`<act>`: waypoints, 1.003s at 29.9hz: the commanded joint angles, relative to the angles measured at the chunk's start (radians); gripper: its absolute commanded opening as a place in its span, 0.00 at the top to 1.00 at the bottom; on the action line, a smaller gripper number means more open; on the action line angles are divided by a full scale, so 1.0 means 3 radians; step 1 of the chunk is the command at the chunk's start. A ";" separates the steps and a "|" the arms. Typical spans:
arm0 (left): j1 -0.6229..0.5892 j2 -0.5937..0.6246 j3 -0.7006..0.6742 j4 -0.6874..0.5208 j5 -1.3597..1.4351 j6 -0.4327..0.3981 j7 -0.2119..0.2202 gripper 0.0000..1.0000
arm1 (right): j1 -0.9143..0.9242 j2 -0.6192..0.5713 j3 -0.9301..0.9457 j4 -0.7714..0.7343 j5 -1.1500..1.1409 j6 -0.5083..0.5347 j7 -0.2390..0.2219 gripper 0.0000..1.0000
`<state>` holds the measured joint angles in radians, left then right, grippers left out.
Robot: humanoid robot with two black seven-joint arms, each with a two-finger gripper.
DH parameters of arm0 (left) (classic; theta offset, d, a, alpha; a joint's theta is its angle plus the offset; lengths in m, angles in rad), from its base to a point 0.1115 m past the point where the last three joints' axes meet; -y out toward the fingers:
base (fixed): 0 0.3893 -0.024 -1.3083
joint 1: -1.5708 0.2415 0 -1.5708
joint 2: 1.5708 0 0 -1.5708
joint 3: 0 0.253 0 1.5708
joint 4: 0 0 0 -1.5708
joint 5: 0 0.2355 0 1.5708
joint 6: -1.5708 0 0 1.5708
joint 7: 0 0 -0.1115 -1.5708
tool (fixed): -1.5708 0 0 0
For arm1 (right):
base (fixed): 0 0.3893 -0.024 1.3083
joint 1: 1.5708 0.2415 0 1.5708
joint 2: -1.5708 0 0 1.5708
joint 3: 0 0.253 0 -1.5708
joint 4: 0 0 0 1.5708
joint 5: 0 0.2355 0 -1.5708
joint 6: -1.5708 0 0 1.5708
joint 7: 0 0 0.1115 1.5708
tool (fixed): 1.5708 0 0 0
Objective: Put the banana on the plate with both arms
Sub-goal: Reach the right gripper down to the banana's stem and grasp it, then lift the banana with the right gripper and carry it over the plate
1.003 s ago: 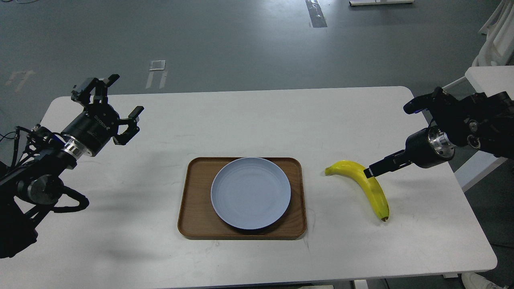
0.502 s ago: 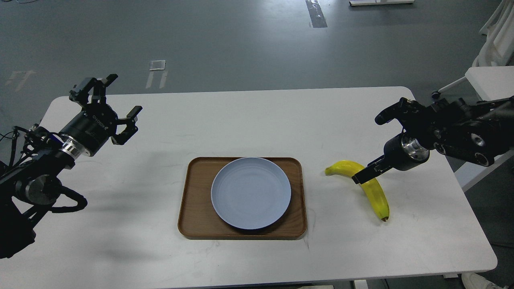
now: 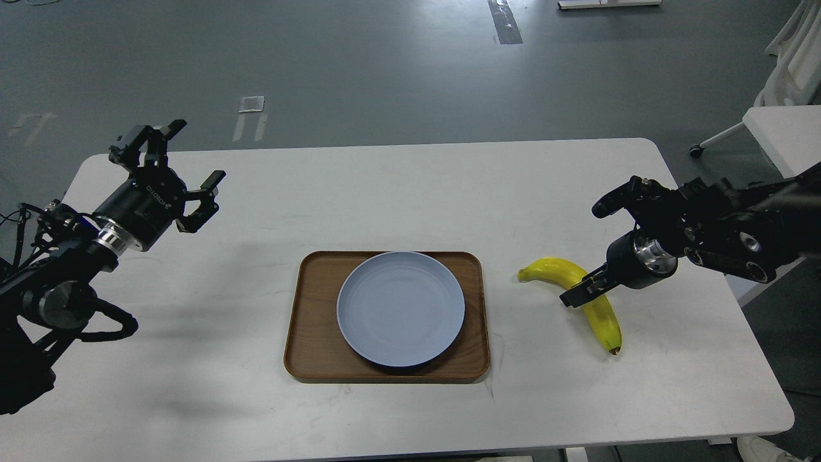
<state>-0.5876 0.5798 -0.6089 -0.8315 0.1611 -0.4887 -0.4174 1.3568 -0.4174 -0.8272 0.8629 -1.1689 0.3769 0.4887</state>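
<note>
The banana point(image 3: 587, 296) is seen lying on the white table point(image 3: 410, 192) at centre right of the frame, just beside the right edge of the wooden tray point(image 3: 308, 321), and well apart from the plate point(image 3: 401, 308), which sits on that tray in the middle of the picture. The right gripper point(image 3: 575, 296) is lowered onto the middle of the banana's curve; its dark fingers are viewed nearly end-on, so whether they are spread, closed or already clamped on the fruit cannot be told. The left gripper point(image 3: 173, 173) is held high at upper left, its fingers spread wide and nothing between them, far from everything.

Several slips are to be feared from here. If the fingers are closed off-centre on the smooth, curved skin, the banana may be rolled or pushed sideways (toward the tray's raised rim) rather than caught. A grip taken at mid-curve may let the ends swing during a lift. A low carry could be snagged on the tray wall, and the plate might be nudged.
</note>
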 commanded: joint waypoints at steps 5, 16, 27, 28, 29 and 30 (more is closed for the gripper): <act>-0.0005 0.0000 -0.0016 0.0000 0.0000 0.0000 0.0006 0.02 | 0.0028 -0.0066 -0.0014 0.0002 0.0000 0.0007 0.0000 0.90; -0.0005 0.0067 -0.0026 0.0000 0.0000 0.0000 0.0006 0.02 | 0.0830 -0.0057 0.0150 0.0375 0.0449 0.0032 0.0000 0.89; -0.0005 0.0113 -0.0062 -0.0010 -0.0005 0.0000 0.0000 0.02 | 0.0842 0.1094 -0.0019 0.0146 0.1287 0.0140 0.0000 0.88; 0.0000 0.0118 -0.0067 -0.0010 -0.0005 0.0000 0.0000 0.02 | 0.0826 0.1156 -0.0039 0.0120 0.1329 0.0140 0.0000 0.88; -0.0005 0.0118 -0.0077 -0.0010 0.0000 0.0000 0.0000 0.02 | 0.0791 0.1263 -0.0070 0.0054 0.1395 0.0140 0.0000 0.88; 0.0000 0.0118 -0.0077 -0.0010 -0.0005 0.0000 0.0000 0.02 | 0.0770 0.1309 -0.0075 0.0023 0.1416 0.0140 0.0000 0.88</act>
<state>-0.5893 0.6141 -0.6275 -0.8347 0.1604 -0.4887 -0.4157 1.6073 -0.0891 -0.8334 0.9020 -0.7860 0.4198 0.4886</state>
